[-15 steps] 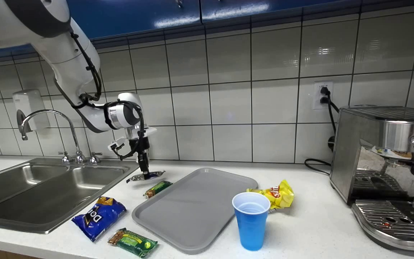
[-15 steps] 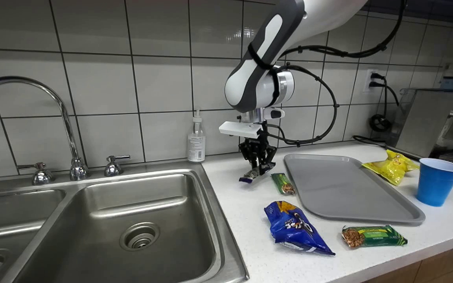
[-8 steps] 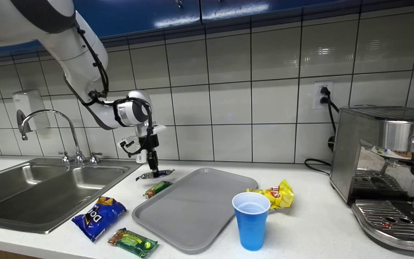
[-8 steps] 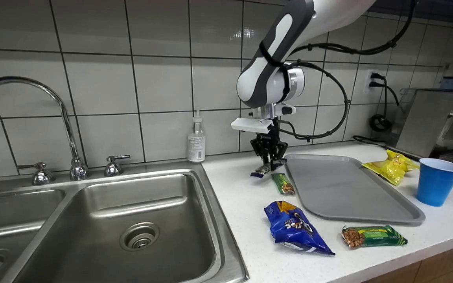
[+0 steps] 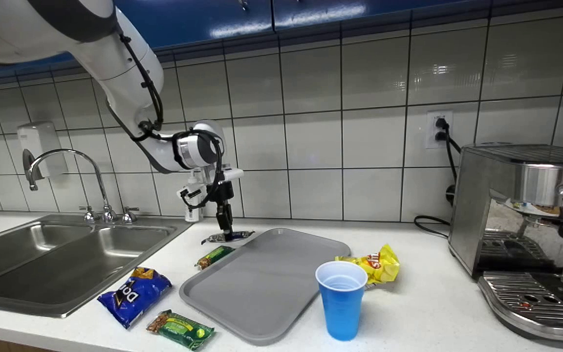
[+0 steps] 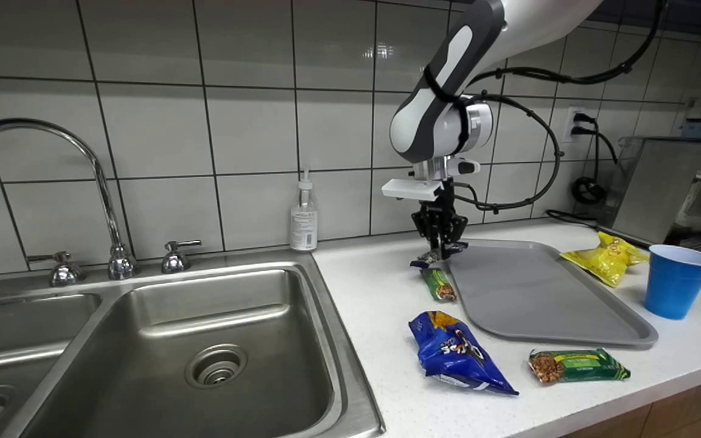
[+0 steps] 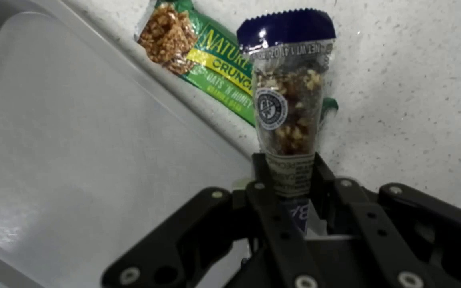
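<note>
I see the tool (image 7: 289,176) pinching the nut bar (image 7: 292,108) across its middle, likely to balance both ends, just above the bench (image 7: 406,100); in the wrist view the tray (image 7: 114,120) lies at nine o'clock from it, the green granola bar (image 7: 222,68) at eleven.

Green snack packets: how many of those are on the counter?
2. A green packet lies beside the gray tray, near the wrapped bar in the pincer; a second green packet lies near the front edge of the counter. Others could be hidden.
</note>
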